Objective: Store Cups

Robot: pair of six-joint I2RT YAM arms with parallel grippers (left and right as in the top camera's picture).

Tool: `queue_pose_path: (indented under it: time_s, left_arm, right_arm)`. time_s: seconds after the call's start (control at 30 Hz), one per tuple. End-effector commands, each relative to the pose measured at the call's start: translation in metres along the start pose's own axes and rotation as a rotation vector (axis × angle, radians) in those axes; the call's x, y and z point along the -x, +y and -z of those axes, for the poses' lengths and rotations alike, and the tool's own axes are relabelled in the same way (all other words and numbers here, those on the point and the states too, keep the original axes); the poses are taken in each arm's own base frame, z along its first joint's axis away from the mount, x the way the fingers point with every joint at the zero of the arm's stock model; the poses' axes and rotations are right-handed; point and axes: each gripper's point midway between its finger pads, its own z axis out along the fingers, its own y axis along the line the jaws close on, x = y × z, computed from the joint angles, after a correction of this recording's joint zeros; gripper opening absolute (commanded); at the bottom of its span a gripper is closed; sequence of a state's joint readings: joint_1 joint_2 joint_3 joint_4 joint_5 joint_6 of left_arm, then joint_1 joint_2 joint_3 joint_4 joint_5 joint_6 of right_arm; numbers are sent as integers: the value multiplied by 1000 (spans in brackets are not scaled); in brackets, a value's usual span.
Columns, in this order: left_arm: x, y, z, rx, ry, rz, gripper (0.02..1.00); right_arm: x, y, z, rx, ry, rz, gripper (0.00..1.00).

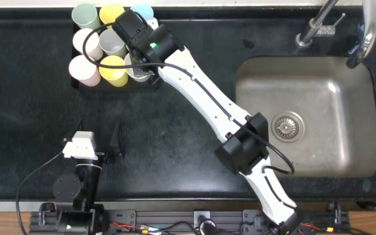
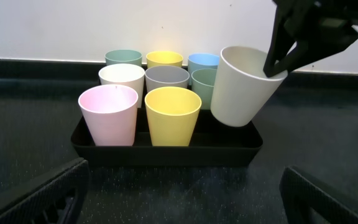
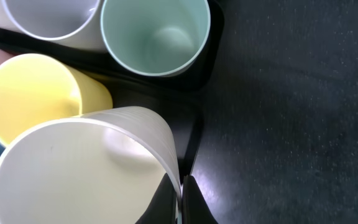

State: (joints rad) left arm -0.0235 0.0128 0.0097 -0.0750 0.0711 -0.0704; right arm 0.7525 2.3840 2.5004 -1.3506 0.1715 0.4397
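A black tray (image 2: 166, 152) at the counter's back left holds several cups: mint, yellow and blue at the rear, white (image 2: 122, 78), grey (image 2: 166, 78) and mint (image 3: 154, 34) in the middle, pink (image 2: 109, 115) and yellow (image 2: 173, 115) in front. My right gripper (image 2: 277, 62) is shut on the rim of a white cup (image 2: 244, 87), which hangs tilted just above the tray's front right corner (image 3: 79, 168). In the top view this cup (image 1: 138, 70) sits beside the yellow one (image 1: 113, 70). My left gripper (image 1: 100, 140) is held open above the counter well in front of the tray.
A steel sink (image 1: 240, 117) with a faucet (image 1: 318, 26) takes up the right side. The black countertop (image 1: 175, 150) runs between tray and sink. The right arm (image 1: 201, 98) stretches diagonally across the middle.
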Motion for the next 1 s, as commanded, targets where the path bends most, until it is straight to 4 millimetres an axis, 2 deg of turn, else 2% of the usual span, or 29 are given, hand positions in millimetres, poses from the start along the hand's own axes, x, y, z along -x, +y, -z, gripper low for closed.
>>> queue_pose_path:
  time_s: [0.03,0.57,1.0]
  left_arm:
    - [1,1,0,1,-6,-18,1000]
    - [1,1,0,1,-6,-18,998]
    - [1,1,0,1,-6,-18,998]
  right_arm:
    - [6,-1,-11,5,-3,4,47]
    - [-1,-1,-37,1,36,9,47]
    - [-9,-4,-46,-15,66,13,49]
